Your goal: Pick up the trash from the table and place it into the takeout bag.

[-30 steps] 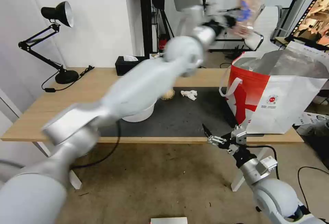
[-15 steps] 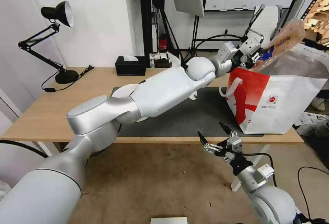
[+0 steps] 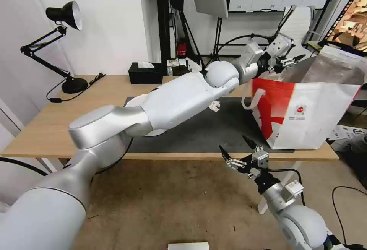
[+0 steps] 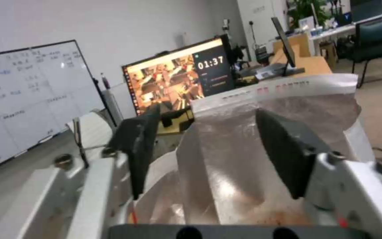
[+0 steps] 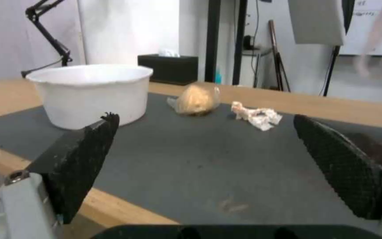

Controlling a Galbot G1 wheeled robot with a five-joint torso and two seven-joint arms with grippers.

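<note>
My left arm stretches across the table point(image 3: 46, 127) to the takeout bag point(image 3: 306, 112), a red-and-white tote at the right end. The left gripper point(image 3: 292, 60) hangs open and empty over the bag's mouth; in the left wrist view its fingers point(image 4: 136, 146) frame the silver foil lining point(image 4: 226, 159). On the dark mat point(image 5: 191, 156) lies trash: a white bowl point(image 5: 89, 93), a beige knotted baggie point(image 5: 197, 99) and a crumpled napkin point(image 5: 257, 116). In the head view the arm covers most of the bowl point(image 3: 135, 101). My right gripper point(image 3: 233, 143) waits open at the table's front edge.
A black tissue box point(image 3: 145, 73) sits at the table's back edge, and a black desk lamp point(image 3: 63, 13) stands at the back left. Stands, a whiteboard and a monitor fill the room behind. A cable point(image 3: 344, 192) runs over the floor at the right.
The left arm swung a clear tray over to the bag; the left gripper has opened and the tray is gone from it. The right gripper shifted slightly.
</note>
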